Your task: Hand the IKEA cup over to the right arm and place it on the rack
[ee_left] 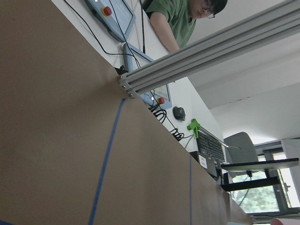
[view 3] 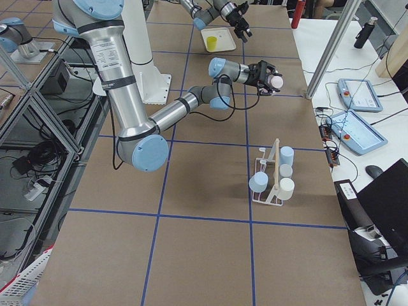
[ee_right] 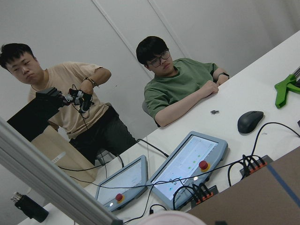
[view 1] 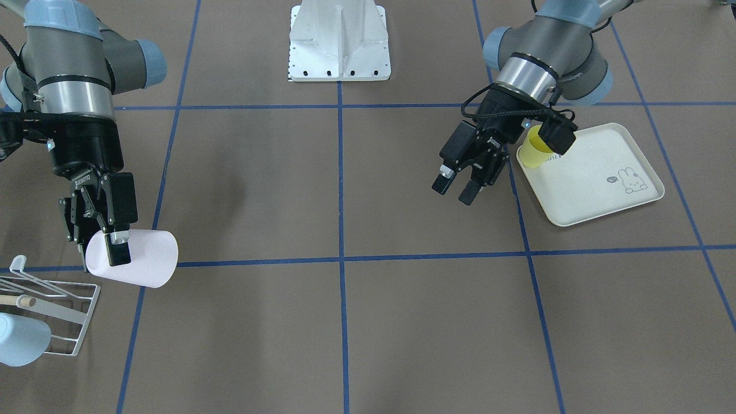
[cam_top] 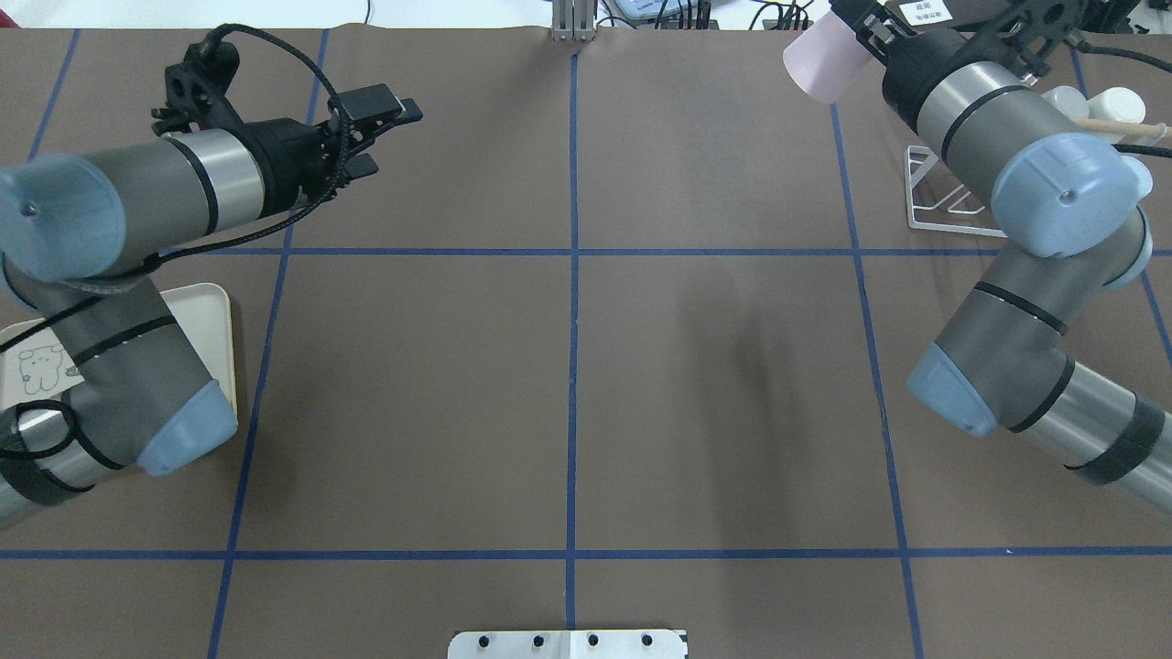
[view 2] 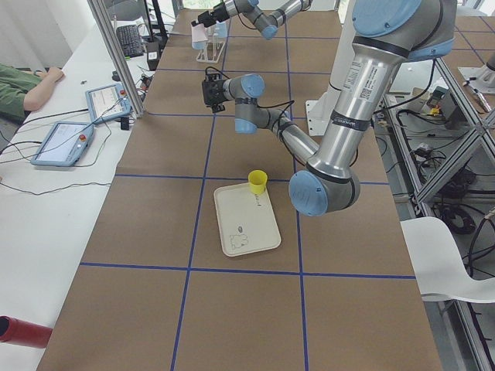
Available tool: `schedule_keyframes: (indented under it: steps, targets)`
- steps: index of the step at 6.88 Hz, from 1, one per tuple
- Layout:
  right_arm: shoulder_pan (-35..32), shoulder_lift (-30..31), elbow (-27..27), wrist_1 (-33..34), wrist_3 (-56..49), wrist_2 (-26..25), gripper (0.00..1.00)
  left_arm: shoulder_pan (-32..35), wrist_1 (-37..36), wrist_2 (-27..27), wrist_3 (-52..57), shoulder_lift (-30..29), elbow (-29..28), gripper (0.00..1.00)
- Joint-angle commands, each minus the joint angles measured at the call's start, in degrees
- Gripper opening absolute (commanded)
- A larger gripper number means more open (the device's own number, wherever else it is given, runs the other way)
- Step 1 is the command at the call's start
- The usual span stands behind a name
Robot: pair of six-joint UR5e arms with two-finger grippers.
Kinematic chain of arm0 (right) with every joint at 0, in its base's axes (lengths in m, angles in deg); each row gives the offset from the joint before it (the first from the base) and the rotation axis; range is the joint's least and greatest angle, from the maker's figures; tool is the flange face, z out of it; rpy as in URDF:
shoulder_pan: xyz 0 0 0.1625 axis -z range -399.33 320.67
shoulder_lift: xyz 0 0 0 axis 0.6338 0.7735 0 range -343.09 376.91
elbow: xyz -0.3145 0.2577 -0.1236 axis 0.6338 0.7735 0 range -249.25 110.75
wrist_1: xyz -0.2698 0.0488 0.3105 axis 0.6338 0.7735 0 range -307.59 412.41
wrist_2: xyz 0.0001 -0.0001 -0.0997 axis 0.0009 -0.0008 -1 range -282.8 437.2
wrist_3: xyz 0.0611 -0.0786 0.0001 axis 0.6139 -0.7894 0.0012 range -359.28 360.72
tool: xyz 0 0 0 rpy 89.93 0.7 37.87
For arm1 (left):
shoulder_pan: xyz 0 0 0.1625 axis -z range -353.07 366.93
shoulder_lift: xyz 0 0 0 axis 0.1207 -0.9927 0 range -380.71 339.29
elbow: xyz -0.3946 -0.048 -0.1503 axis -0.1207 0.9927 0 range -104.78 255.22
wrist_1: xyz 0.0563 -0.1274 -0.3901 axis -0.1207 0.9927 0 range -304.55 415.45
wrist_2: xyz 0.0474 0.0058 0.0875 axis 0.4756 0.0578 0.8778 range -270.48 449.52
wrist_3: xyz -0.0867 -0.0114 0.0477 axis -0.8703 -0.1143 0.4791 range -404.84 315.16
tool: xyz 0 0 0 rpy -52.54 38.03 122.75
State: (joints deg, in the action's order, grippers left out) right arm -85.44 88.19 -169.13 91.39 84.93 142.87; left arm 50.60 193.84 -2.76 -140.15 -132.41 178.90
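The IKEA cup [view 1: 144, 259] is pale pink. You can see it lying on its side, up off the table, in the right gripper [view 1: 109, 244]. The gripper's two fingers are pinched tight on the cup's wall near one end. The cup is not on the rack. From across the table it looks close to the rack's corner, but it does not touch it.

The biggest thing you see is the brown table [view 1: 345, 322], with blue tape lines [view 1: 340, 172] that cut it into squares. Next come the two arms. The right arm [view 1: 69, 86] reaches down to the pink cup. The left arm [view 1: 546, 63] leans over a corner of the tray.

The cream tray [view 1: 598, 190] lies flat on the table and has a little rabbit [view 1: 632, 179] drawn on it. The white wire rack [view 1: 63, 322] stands at the table's edge. A pale wooden stick [view 1: 17, 300] runs across it, and a light blue cup [view 1: 20, 339] sits on it.

The left gripper [view 1: 456, 190] has its fingers spread apart and nothing between them. It hangs just beside the tray's edge. A small yellow cup [view 1: 535, 150] stands upright on the tray's corner, partly hidden behind that wrist.
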Motion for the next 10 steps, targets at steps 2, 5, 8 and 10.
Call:
schedule_keyframes:
  steps: [2, 5, 8, 10]
  targets:
    - [-0.2, 5.1, -0.1, 3.2, -9.8, -7.7, 0.00, 6.3, -22.3, -11.9, 18.9, 8.0, 9.1, 1.00]
    - [-0.8, 14.9, -5.1, 3.3, -18.1, -10.2, 0.00, 11.4, -27.6, -24.1, 31.6, 16.9, 10.1, 1.00]
    - [-2.1, 20.4, -5.2, 3.1, -24.5, -12.6, 0.00, 13.4, -29.8, -25.9, 39.3, 21.3, 10.6, 1.00]
    - [-2.3, 20.5, -4.5, 3.1, -24.5, -12.8, 0.00, 13.3, -29.8, -25.9, 39.3, 21.3, 10.5, 1.00]
